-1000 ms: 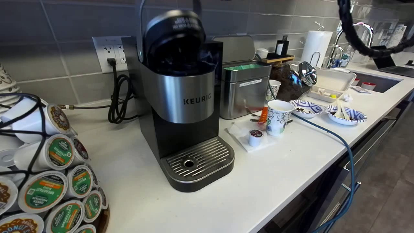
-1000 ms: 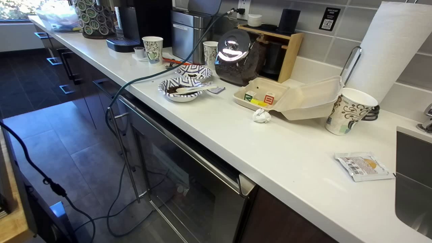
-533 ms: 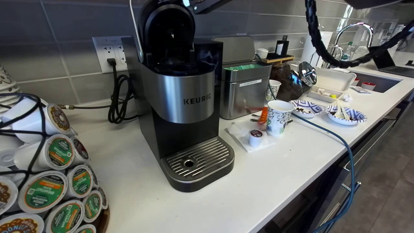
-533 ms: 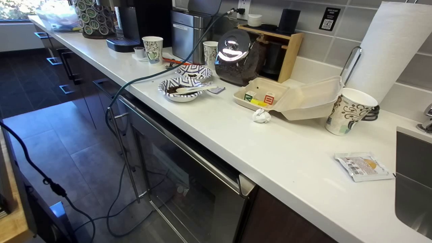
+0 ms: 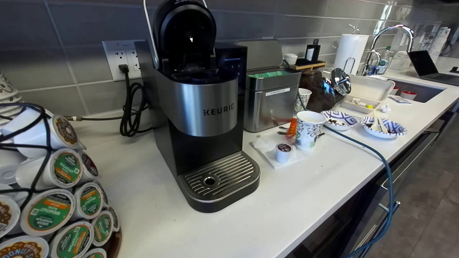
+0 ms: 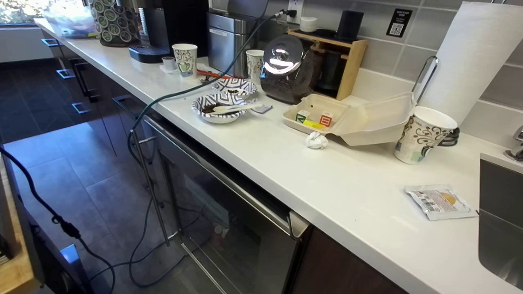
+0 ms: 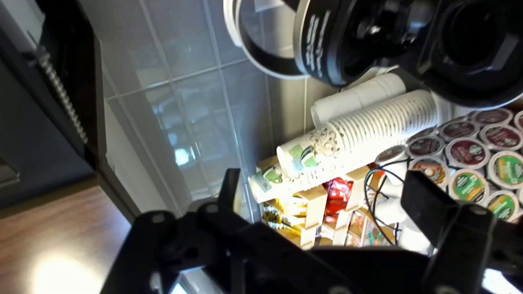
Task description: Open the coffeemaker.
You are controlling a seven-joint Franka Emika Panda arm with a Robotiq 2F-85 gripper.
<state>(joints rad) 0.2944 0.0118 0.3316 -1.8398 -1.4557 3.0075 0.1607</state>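
Observation:
The silver-and-black Keurig coffeemaker [image 5: 200, 107] stands upright on the counter in an exterior view. Its rounded lid [image 5: 186, 32] is tilted up and back, with the dark pod chamber exposed and the metal handle raised beside it. Its display [image 5: 231, 64] is lit. Its dark body [image 6: 184, 30] is partly cut off in an exterior view. In the wrist view the raised lid [image 7: 322, 45] and handle show at the top, beyond my fingers. My gripper [image 7: 327, 197] is open with nothing between its fingers. It is out of both exterior views.
A steel bin [image 5: 272, 104] stands beside the coffeemaker, with a paper cup [image 5: 310, 132] and a single pod [image 5: 283, 153] nearby. A rack of pods [image 5: 53, 172] is on its other side. A blue cable [image 5: 362, 143] crosses the counter. Stacked cups [image 7: 367, 126] show in the wrist view.
The lid has swung from partly raised to fully back. My gripper, at the lid half a second ago, has moved away, and the arm and its black cable have left the exterior view.

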